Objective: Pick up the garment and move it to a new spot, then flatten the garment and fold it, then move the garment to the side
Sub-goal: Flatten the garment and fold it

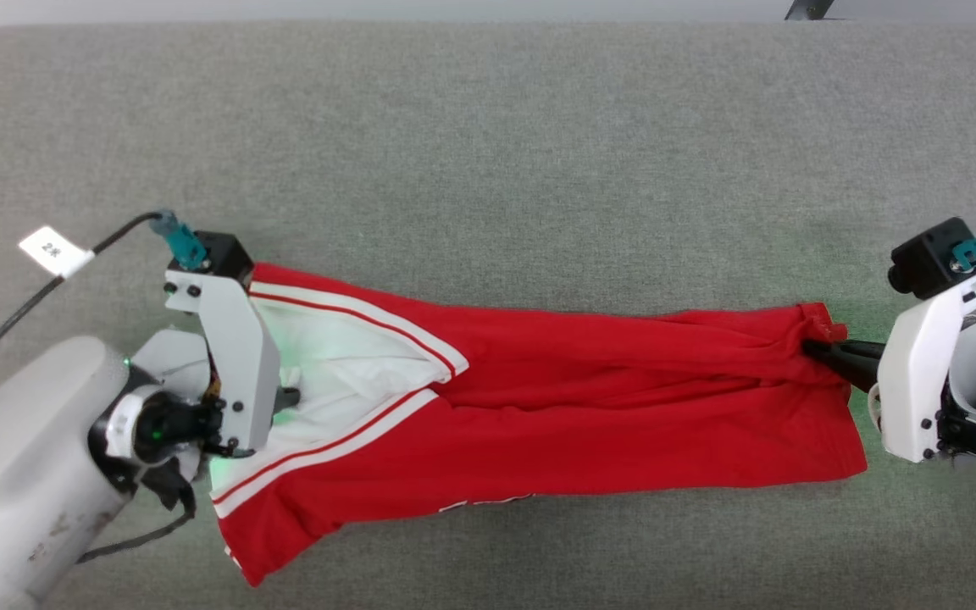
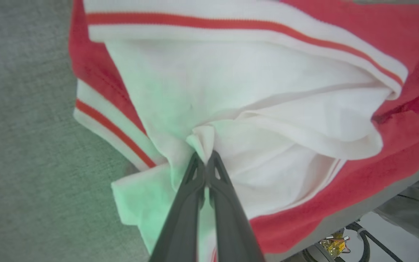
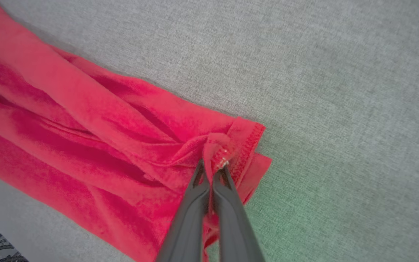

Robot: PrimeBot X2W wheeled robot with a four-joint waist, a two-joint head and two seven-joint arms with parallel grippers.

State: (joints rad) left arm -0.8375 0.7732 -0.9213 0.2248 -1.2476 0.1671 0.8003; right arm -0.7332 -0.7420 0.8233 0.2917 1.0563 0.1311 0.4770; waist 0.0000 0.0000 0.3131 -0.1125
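Looking down on a grey cloth surface (image 1: 488, 127), with a pale strip (image 1: 369, 10) beyond its far edge. Stretched across its middle: a red shirt (image 1: 590, 398), white striped end leftward, hem rightward. Clenched on a pinch of white cloth with the left gripper (image 2: 205, 158); clenched likewise on the bunched red hem with the right gripper (image 3: 212, 165), fingers nearly touching.

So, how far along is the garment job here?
Done: the garment is grasped, left hand shut on white fabric, right hand on the red hem. In hand: it is stretched between them over the grey surface, creased lengthwise, not flat. Left: flattening, folding, moving aside.
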